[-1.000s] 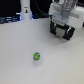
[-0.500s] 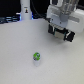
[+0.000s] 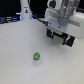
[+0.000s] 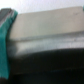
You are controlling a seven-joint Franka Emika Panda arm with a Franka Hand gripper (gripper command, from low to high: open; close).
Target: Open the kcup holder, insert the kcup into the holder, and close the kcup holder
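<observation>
You see, in the exterior view, the small round green-lidded kcup (image 3: 36, 57) alone on the smooth white counter (image 3: 15, 55), well below the gripper (image 3: 59, 36), whose dark fingers look parted around nothing, while the blurred wrist view shows only teal pads and grey surface.

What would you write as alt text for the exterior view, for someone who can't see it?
A small white kcup with a green lid stands alone on a pale table, apart from the robot arm. The arm's gripper hangs at the exterior view's upper right, above the table and holding nothing visible. The background is dark and blurred.
</observation>
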